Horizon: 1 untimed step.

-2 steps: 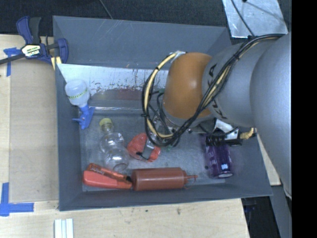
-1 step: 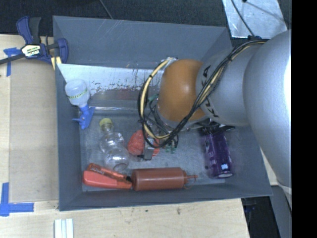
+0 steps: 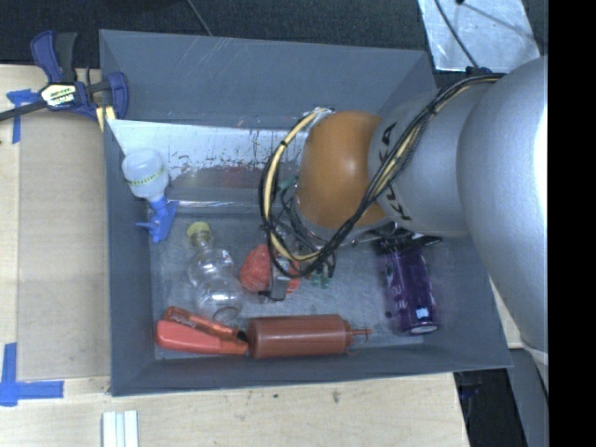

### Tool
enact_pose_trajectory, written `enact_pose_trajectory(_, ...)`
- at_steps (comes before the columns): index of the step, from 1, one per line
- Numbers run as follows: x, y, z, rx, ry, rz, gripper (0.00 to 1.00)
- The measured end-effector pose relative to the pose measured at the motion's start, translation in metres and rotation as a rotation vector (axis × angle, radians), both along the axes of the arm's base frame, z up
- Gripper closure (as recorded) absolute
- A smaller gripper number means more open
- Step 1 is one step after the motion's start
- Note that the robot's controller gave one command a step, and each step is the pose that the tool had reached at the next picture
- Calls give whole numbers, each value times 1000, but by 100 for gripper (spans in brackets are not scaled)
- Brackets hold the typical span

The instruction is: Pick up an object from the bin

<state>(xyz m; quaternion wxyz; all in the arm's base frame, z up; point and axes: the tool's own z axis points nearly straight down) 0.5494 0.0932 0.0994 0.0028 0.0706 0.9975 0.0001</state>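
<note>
Camera view, looking down into the grey bin (image 3: 279,73): a few loose things lie on its floor, well spread out. A red lump (image 3: 254,269) sits near the middle. Just to its left lies a clear bottle (image 3: 210,276) with a yellowish cap toward the back wall. Along the near wall lie a brown cylinder (image 3: 298,335) and, touching its left end, an orange-red handle (image 3: 193,334). A purple can (image 3: 410,289) lies at the right, partly under the arm. In the back left corner is a whitish spray bottle, upside down, with its blue spray head below.

The arm (image 3: 484,156) reaches in from the right and angles down toward the middle of the floor. Its orange cover (image 3: 333,168) and looped cables (image 3: 279,212) hide most of what is beneath them. The gripper (image 3: 277,285) comes out dark below the cables, at the right edge of the red lump and possibly touching it. Whether the claw is spread or pressed together I cannot tell.

The lump looks crumpled and soft. The bottle is thin, see-through plastic. The cylinder is smooth, with a narrow tip at its right end. The can is glossy.
</note>
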Motion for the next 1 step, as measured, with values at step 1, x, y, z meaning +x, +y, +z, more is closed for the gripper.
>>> enact_pose_trajectory(1, 9, -3, 191, 2, -6, 42, 100)
